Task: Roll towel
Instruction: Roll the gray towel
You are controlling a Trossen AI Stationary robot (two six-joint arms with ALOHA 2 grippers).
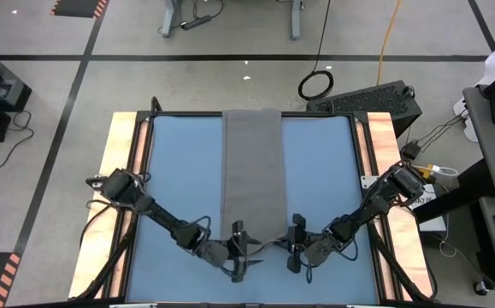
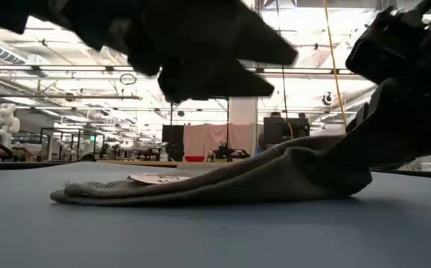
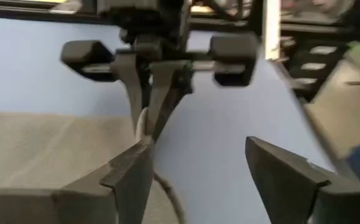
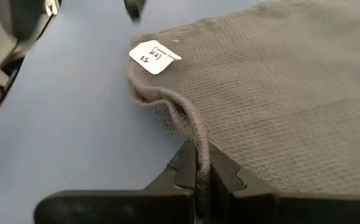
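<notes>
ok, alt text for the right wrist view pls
The right gripper is shut on the edge of a grey towel, pinching a raised fold between its dark fingers. The towel lies on the blue table, a small white tag showing at its corner.

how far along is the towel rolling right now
Barely started. Done: the towel lies folded into a long flat strip down the blue table. In hand: the right gripper has its jaws shut on the near edge, lifting that corner off the table; the left gripper is by the same end with jaws open, holding nothing. Left: no roll has formed yet, so the whole strip remains to be rolled.
</notes>
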